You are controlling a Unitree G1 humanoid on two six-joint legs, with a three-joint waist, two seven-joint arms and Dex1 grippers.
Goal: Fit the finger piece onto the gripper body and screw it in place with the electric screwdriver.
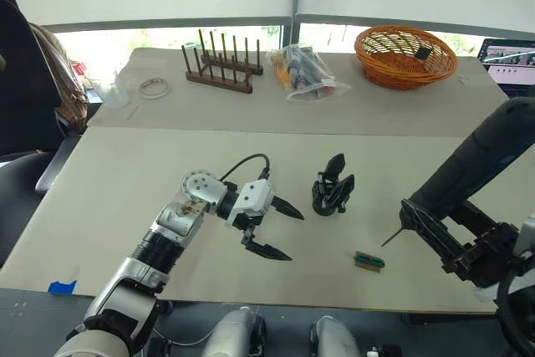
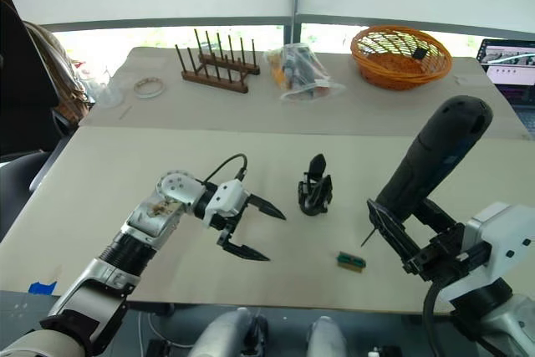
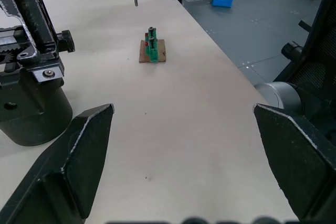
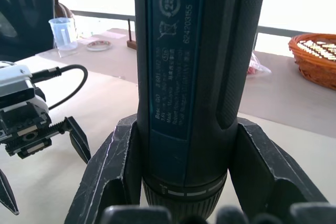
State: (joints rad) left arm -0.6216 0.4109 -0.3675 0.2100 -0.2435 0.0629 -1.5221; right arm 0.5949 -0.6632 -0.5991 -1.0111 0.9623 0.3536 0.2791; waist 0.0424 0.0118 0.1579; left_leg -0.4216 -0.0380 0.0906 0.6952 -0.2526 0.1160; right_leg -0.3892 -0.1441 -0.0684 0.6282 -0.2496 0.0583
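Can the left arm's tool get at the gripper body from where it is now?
Probably yes. The left tool is open and empty, and the gripper body stands just beyond it on bare table, nothing between them. The electric screwdriver is off to the other side.

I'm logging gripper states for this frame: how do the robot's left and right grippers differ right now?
The left gripper is spread open and holds nothing, while the right gripper is shut on the dark blue-black electric screwdriver. The left gripper sits beside the small chunky black gripper body; the right gripper is further from it, the screwdriver's bit tilted down near the small green block. Both have two black fingers.
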